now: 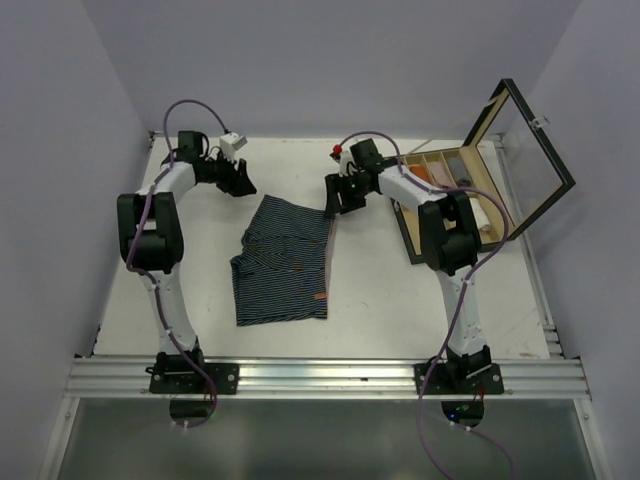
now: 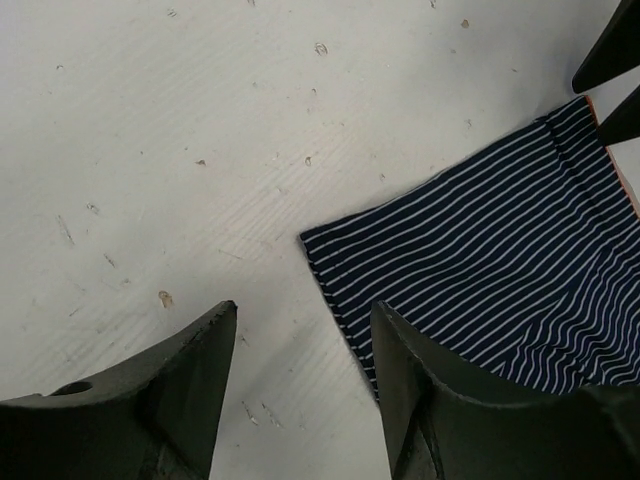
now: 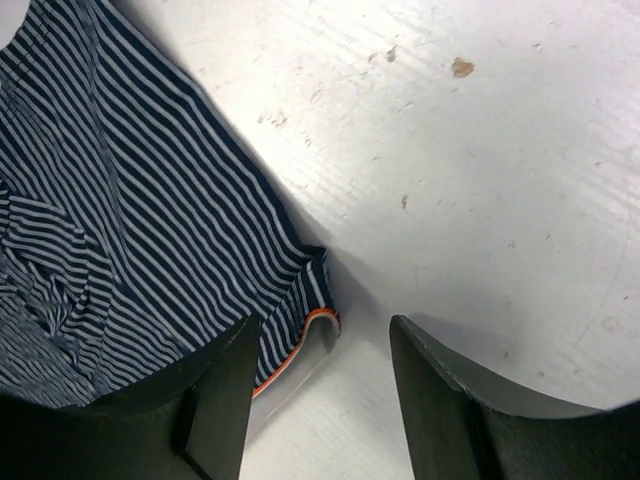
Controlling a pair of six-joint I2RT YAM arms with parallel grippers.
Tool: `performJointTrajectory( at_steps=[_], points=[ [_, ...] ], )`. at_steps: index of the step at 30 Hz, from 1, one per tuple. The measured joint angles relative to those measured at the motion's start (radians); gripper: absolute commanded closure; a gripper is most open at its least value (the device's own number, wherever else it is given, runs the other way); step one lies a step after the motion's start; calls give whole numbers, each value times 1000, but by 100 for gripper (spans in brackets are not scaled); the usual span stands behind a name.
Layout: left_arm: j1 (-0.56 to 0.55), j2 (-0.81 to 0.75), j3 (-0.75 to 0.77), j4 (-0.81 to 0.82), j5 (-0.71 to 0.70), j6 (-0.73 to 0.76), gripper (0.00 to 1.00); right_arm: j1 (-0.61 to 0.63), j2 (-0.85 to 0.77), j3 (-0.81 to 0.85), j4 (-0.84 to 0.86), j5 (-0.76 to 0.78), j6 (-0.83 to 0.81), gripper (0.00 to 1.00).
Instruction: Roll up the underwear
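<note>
Counter (image 1: pixel 400 300) carries, at 2 o'clock, the wooden box (image 1: pixel 406 238) with its glass lid (image 1: pixel 535 150) raised. Navy striped underwear (image 1: pixel 283 262) lies spread flat at the centre. At its 11 o'clock corner the left hand (image 1: pixel 240 183) hovers released; at its 1 o'clock corner the right hand (image 1: pixel 338 197) is released too, neither grasping cloth.

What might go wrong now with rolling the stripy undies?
The left jaws hang mostly over bare table beside the striped underwear, so closing might miss the cloth. The right jaws sit over only its orange-trimmed corner, which may slip out. The creases in the middle could make a lumpy roll.
</note>
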State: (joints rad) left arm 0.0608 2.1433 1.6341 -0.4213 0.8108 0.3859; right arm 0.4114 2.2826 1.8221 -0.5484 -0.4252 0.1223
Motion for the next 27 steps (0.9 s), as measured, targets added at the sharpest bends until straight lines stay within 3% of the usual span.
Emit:
performJointTrajectory(
  at_steps=[4, 9, 13, 21, 27],
  points=[
    [-17, 36, 8, 33, -7, -27, 40, -7, 29, 10, 21, -16, 14, 51],
    [-26, 110, 64, 42, 9, -39, 40, -14, 53, 6, 50, -101, 16, 76],
    [-27, 163, 93, 42, 38, -45, 40, -27, 71, -5, 67, -188, 16, 87],
    [-27, 219, 137, 57, 111, -87, 42, -66, 87, -10, 72, -280, 14, 93],
    [-27, 257, 178, 67, 148, -117, 46, -74, 89, -11, 72, -298, 8, 92]
  ],
)
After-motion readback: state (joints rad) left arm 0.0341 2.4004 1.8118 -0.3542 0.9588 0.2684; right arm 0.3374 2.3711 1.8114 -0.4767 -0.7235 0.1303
